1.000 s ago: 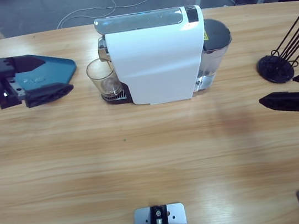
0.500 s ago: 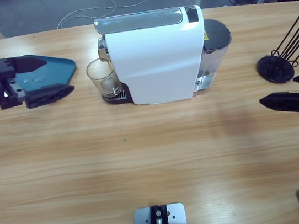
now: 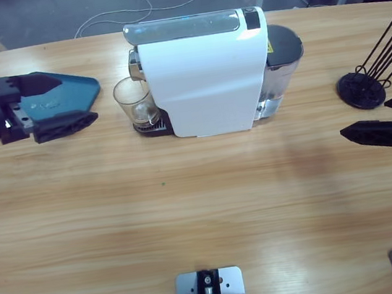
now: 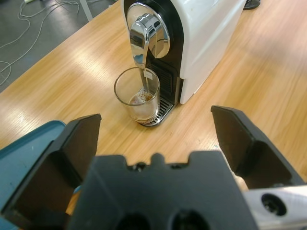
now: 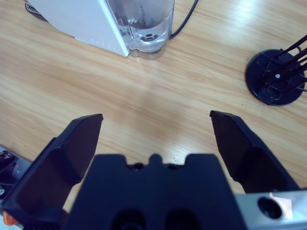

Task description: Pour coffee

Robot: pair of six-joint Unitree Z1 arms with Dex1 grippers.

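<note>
A clear glass tumbler (image 3: 134, 103) (image 4: 138, 96) stands on the drip grate of the white coffee machine (image 3: 204, 73) (image 4: 206, 33), under its chrome spout (image 4: 144, 40). A shallow layer of brown coffee (image 4: 142, 99) lies in the tumbler's bottom. My left gripper (image 3: 76, 98) (image 4: 156, 117) is open, level with the tumbler and a short way to its left, with nothing between its fingers. My right gripper (image 3: 363, 117) (image 5: 156, 115) is open at the table's right edge, pointing towards the machine's back end, holding nothing.
A blue flat piece (image 3: 57, 97) (image 4: 14, 143) lies under the left gripper. The machine's clear water tank (image 3: 282, 54) (image 5: 144, 24) sits at its right end with a black cord. A black round stand with thin rods (image 3: 362, 88) (image 5: 276, 76) is at the far right.
</note>
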